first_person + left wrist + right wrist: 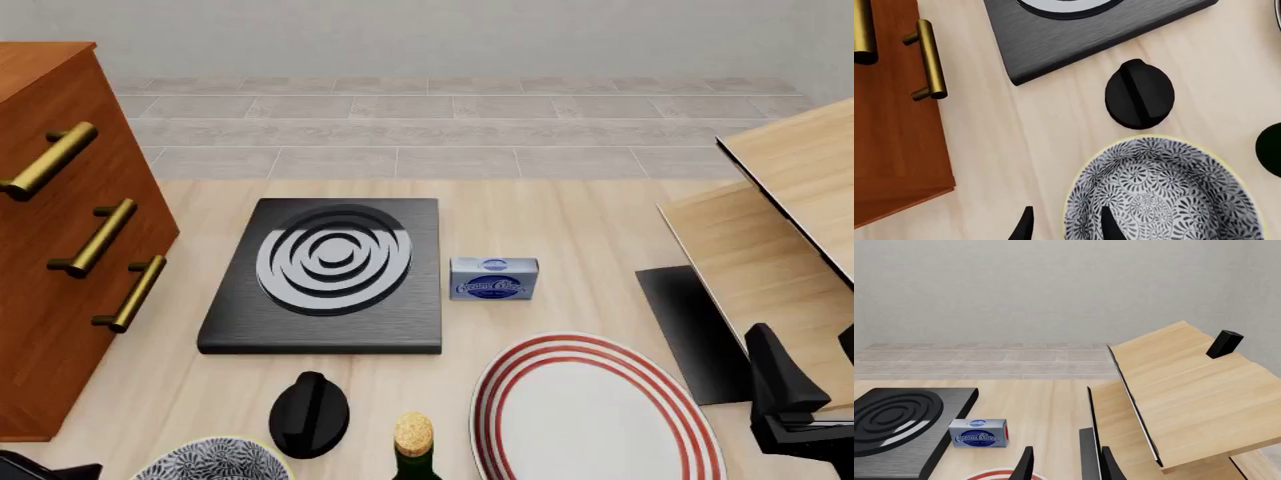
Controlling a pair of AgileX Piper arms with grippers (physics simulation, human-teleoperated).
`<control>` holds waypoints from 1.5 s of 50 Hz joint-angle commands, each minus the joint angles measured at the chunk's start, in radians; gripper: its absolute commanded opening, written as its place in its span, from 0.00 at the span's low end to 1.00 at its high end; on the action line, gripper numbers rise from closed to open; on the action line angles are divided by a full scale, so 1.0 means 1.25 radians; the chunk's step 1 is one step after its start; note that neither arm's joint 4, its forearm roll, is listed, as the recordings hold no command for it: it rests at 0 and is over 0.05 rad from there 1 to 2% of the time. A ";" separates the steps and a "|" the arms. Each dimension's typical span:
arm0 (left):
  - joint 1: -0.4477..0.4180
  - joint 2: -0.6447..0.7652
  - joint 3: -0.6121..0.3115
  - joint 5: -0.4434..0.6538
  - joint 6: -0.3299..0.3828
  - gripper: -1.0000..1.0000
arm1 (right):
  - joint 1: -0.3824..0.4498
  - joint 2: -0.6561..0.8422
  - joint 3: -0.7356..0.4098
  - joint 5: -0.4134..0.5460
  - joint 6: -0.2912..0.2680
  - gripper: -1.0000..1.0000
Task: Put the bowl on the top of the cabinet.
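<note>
The bowl (1164, 192), white-rimmed with a dark leafy pattern inside, sits on the table at the near left, cut by the front view's bottom edge (214, 462). My left gripper (1066, 227) is open and straddles the bowl's rim. One fingertip (1111, 225) is over the inside and the other is outside it. Whether they touch the rim I cannot tell. The reddish-brown cabinet (54, 250) with brass handles (927, 60) stands just left of the bowl. My right gripper (1066, 465) is open and holds nothing, low at the near right (807, 375).
A black hotplate (334, 275) lies mid-table, with a black round knob-shaped object (310, 414) between it and the bowl. A corked bottle (415, 450) and a red-ringed plate (594, 415) sit near the front edge. A cream cheese box (494, 278) lies centre, and pale-wood slanted panels (787, 240) stand at right.
</note>
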 commanded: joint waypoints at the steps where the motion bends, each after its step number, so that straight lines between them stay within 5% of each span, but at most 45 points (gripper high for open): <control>1: 0.011 0.014 0.030 -0.036 0.014 1.00 | 0.000 0.001 0.000 0.000 0.000 1.00; 27: 0.036 0.046 0.059 -0.095 0.044 1.00 | 0.000 0.000 0.000 0.000 0.000 1.00; 28: 0.045 0.038 0.051 -0.096 0.047 0.00 | 0.000 0.001 0.000 0.000 0.000 1.00; 56: 0.061 -0.020 -0.076 -0.036 0.038 0.00 | 0.000 0.000 0.000 0.000 0.000 1.00; 75: 0.063 0.016 -0.235 -0.022 -0.006 0.00 | 0.000 0.000 0.000 0.000 0.000 1.00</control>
